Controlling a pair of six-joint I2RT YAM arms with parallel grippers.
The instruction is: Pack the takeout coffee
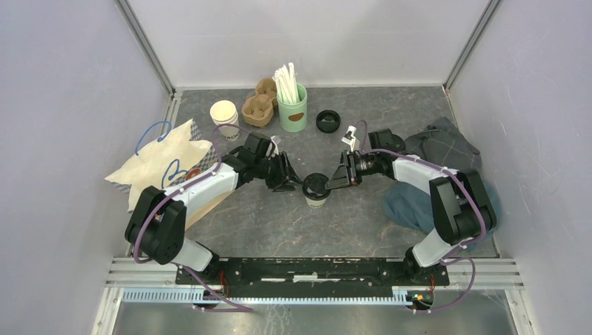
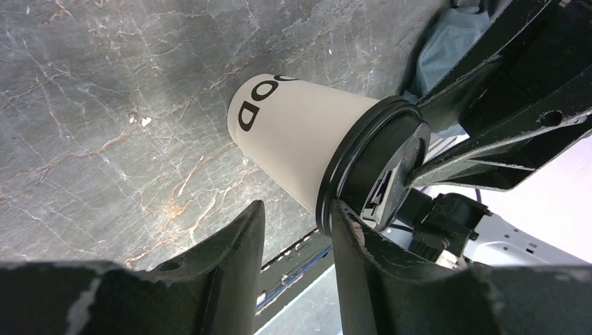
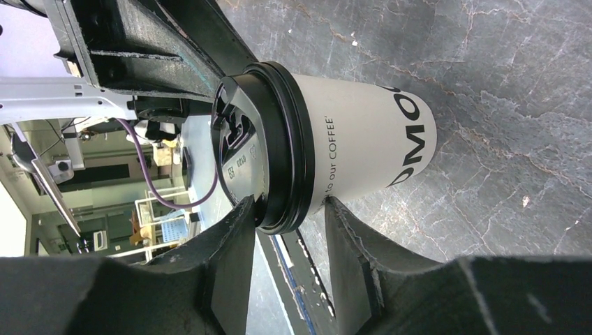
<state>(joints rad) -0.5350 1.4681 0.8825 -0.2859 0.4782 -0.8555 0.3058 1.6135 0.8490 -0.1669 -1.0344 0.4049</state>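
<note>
Takeout coffee [image 1: 316, 190] is stood on table [image 1: 265, 223] btwn grippers. Left gripper [image 2: 297, 209] is held open, lid rim at its tips. Rim is straddled by right gripper [image 3: 290, 209]; grip can't be told.

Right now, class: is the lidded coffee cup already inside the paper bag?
No, the takeout coffee stands on the table, apart from the bag.

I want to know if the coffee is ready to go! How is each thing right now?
takeout coffee: upright, lid on.
left gripper: open, one finger against the coffee's lid.
right gripper: jaws astride the lid's rim, grip unclear.
loose black lid: lying alone, on no cup.
stacked cups: upright, lidless.
paper bag: standing open.
cloth: crumpled.
</note>
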